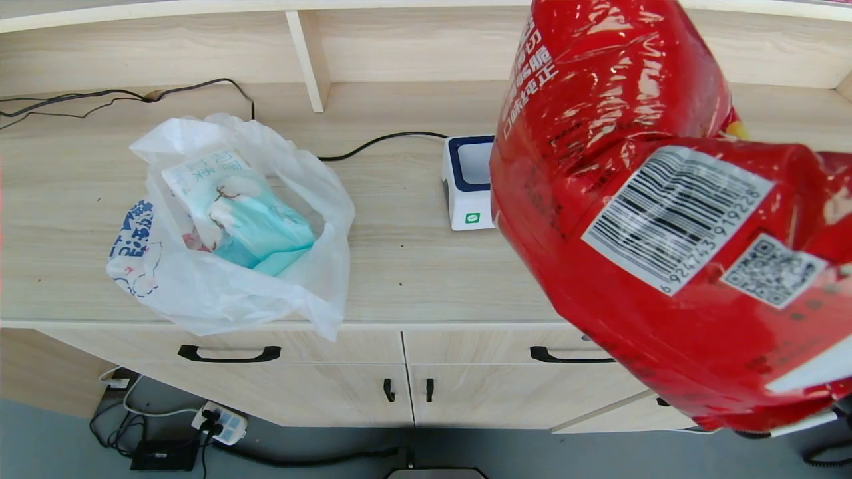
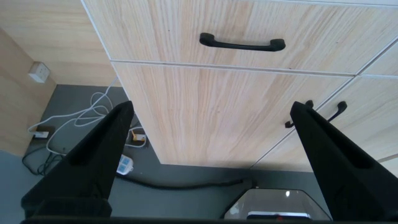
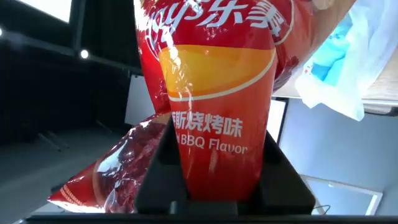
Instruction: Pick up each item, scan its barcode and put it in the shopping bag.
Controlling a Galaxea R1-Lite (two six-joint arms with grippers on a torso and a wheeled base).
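Clamping a shiny red foil snack bag (image 1: 639,86), the right gripper (image 3: 217,155) is holding it high above the wooden counter (image 1: 413,266), right of the white box scanner (image 1: 469,179), barcode upward. The left gripper (image 2: 212,118) is hanging spread before the cabinet drawers (image 2: 186,25).

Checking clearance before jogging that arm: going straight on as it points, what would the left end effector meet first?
The left end effector would probably meet the light wooden cabinet front, below the black bar handle; depth is unclear.
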